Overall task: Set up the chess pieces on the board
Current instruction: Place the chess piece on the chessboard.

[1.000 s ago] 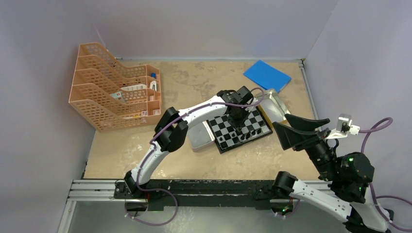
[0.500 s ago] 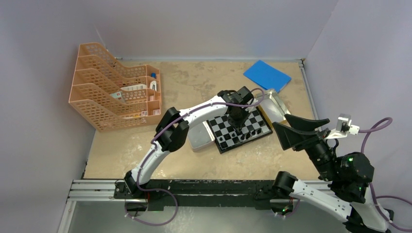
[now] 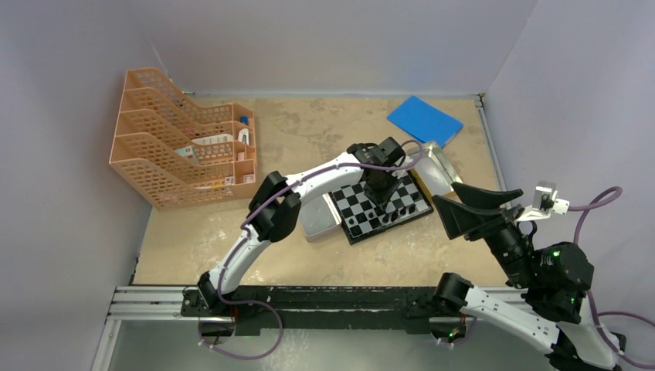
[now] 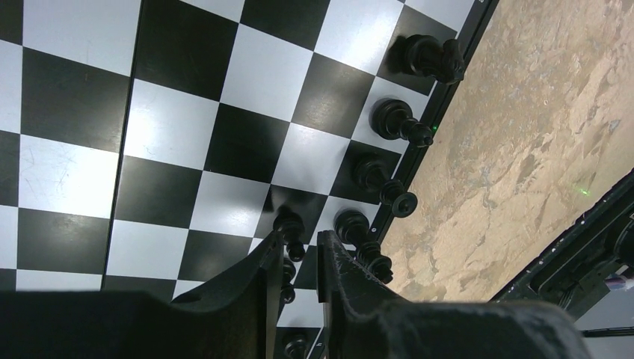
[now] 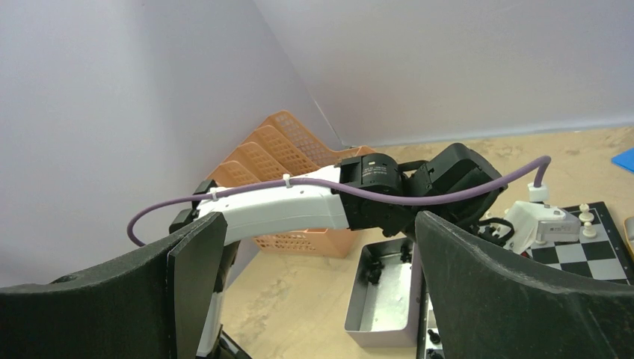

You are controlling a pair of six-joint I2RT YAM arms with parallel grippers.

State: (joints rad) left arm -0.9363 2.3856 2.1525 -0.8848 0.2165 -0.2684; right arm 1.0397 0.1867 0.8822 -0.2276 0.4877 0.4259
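The board [image 4: 172, 142] fills the left wrist view, with several black chess pieces in a row along its right border, among them a knight [image 4: 434, 58] and a bishop [image 4: 400, 123]. My left gripper [image 4: 300, 238] hovers low over that row, its fingers a small gap apart. A black pawn [image 4: 290, 228] stands on the board just past the left fingertip, free of both pads. From above, the left gripper [image 3: 379, 202] sits over the board [image 3: 351, 205]. My right gripper [image 3: 443, 191] hangs wide open and empty to the right of the board.
A silver tin [image 3: 320, 215] lies against the board's left side, holding a few black pieces [image 5: 374, 269]. A second tin [image 3: 436, 170] lies at the board's right. A blue pad [image 3: 424, 120] lies at the back right, an orange file rack [image 3: 181, 147] at the back left.
The left gripper's fingers have parted a little over the board. Both arms have otherwise held their places.
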